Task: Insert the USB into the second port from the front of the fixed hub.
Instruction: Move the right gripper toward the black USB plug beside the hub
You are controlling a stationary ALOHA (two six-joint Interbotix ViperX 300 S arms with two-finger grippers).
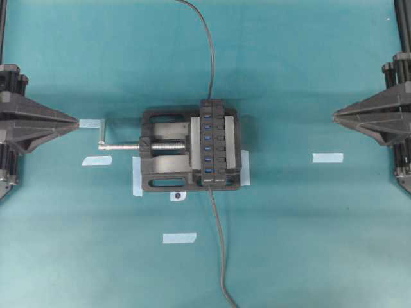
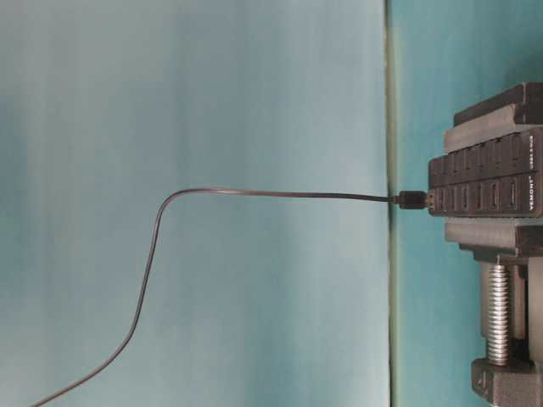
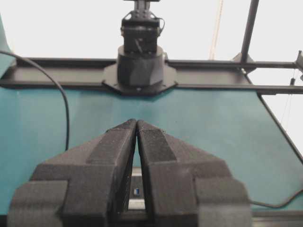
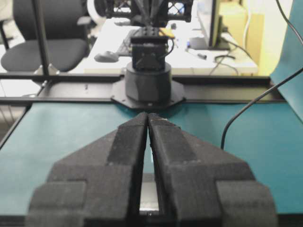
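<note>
Both my left end effector [image 3: 137, 124] and right end effector [image 4: 148, 117] sit pressed together, empty. The USB [image 2: 413, 200] looks seated in the hub [image 1: 214, 142]; tugging its cable could unseat it.

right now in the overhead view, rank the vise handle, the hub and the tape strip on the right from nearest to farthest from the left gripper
From the left gripper:
1. Vise handle, just beside its tip.
2. Hub, at table centre.
3. Tape strip, far right.

white "VEMONT" lettering on end face of the hub [image 2: 488, 182], running sideways in the table-level view, smaller print beside it too small to read, no other legible text
</note>
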